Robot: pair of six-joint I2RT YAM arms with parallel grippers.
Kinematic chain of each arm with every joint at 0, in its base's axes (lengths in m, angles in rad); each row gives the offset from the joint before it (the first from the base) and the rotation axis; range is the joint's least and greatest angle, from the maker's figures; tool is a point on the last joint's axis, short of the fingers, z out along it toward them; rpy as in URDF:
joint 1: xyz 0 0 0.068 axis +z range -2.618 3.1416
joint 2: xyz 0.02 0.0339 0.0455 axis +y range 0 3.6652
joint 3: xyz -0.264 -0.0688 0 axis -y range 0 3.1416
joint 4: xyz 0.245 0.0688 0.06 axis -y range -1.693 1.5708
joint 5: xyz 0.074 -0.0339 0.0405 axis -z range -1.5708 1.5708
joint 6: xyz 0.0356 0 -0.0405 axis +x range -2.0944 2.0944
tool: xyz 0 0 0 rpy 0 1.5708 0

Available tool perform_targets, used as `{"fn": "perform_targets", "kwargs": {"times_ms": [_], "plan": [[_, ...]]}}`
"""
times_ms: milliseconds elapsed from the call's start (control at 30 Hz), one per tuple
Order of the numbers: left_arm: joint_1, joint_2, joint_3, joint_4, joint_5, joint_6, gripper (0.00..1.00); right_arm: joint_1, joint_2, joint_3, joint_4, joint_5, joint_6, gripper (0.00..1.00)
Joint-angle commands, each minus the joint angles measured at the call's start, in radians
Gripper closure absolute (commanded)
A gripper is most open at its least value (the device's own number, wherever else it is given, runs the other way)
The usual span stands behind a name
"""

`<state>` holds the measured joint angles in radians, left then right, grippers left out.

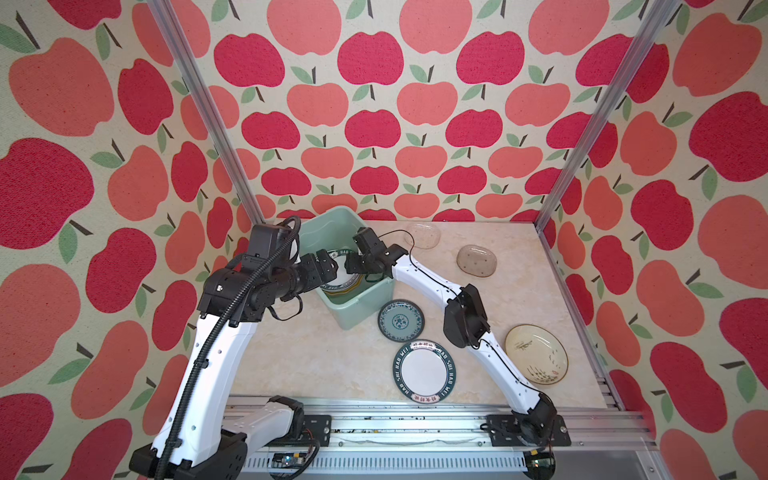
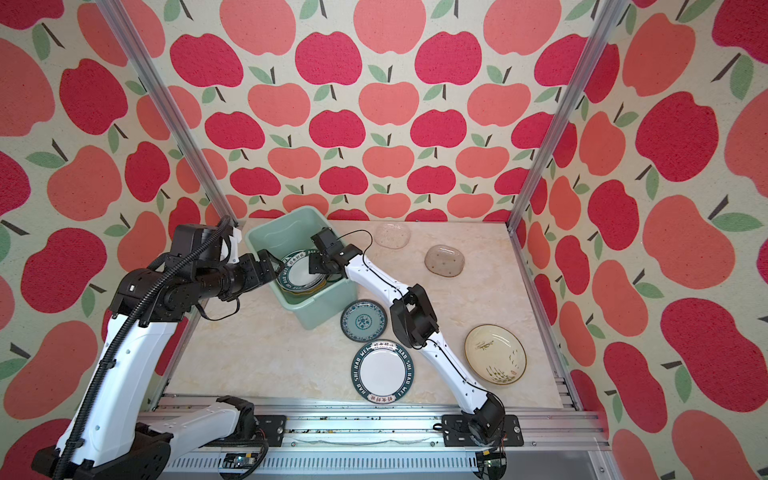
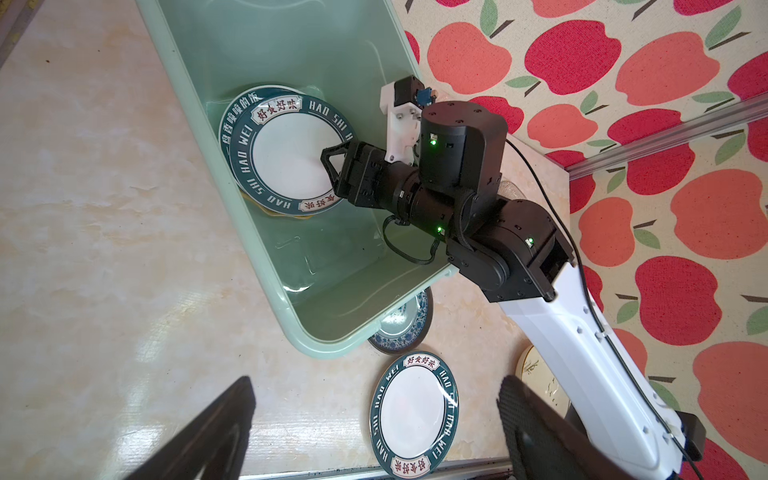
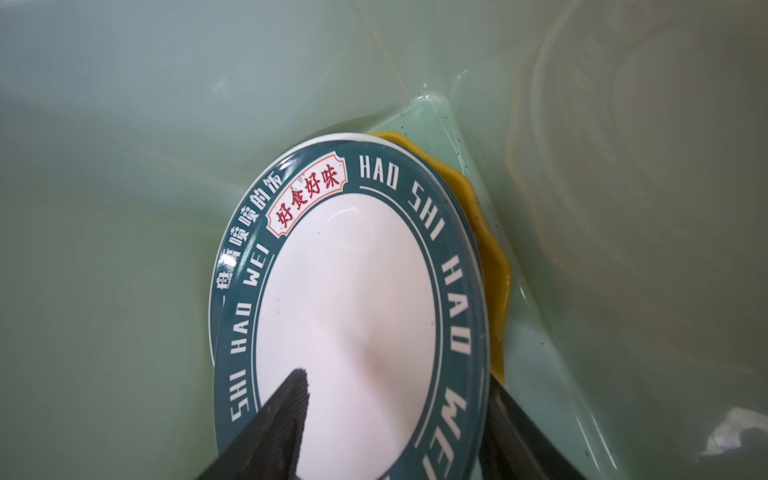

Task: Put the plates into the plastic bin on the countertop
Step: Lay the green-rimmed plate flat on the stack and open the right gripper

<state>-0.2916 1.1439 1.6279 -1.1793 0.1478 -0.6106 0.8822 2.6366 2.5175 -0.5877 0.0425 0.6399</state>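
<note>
Right gripper [image 4: 399,380] is seen with jaws parted and nothing clamped: one finger [image 4: 286,415] is held over the white centre of the top plate [image 4: 353,291], and the other is set just outside its rim. That plate, white with a teal lettered rim, is stacked in the bin [image 1: 361,309] on a second lettered plate [image 4: 243,220], with a yellow scalloped plate [image 4: 496,266] underneath. Left gripper [image 3: 376,380] is held wide open, with nothing between the fingers, at the bin's left side. Five dishes are still out on the countertop [image 1: 291,357]: a teal patterned plate [image 1: 401,320] just beside the bin, a lettered plate [image 1: 424,371] near it, a cream plate [image 1: 536,354] at the right, and a clear glass dish [image 1: 423,235] and a smoky glass dish [image 1: 476,260] at the back.
</note>
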Motion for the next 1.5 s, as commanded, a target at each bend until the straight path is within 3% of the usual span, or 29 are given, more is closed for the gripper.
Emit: {"fn": "perform_targets", "kwargs": {"times_ms": [0,667,800,867,1467], "plan": [[0.003,-0.003,0.021,-0.022,0.012,-0.018,0.06,-0.009,0.035,-0.021,0.017,0.014,-0.01,0.34],[0.003,-0.016,0.02,-0.04,0.004,-0.014,0.06,0.003,0.035,-0.009,0.17,-0.018,-0.057,0.19],[0.003,-0.018,0.024,-0.046,0.0,-0.01,0.06,0.002,0.024,0.011,0.162,-0.009,-0.095,0.11],[0.003,-0.019,0.027,-0.048,0.0,-0.008,0.06,0.001,0.018,0.019,0.156,-0.003,-0.113,0.01],[0.005,-0.024,0.107,-0.107,-0.047,0.028,0.05,0.003,-0.067,0.068,0.107,0.064,-0.229,0.01]]}}
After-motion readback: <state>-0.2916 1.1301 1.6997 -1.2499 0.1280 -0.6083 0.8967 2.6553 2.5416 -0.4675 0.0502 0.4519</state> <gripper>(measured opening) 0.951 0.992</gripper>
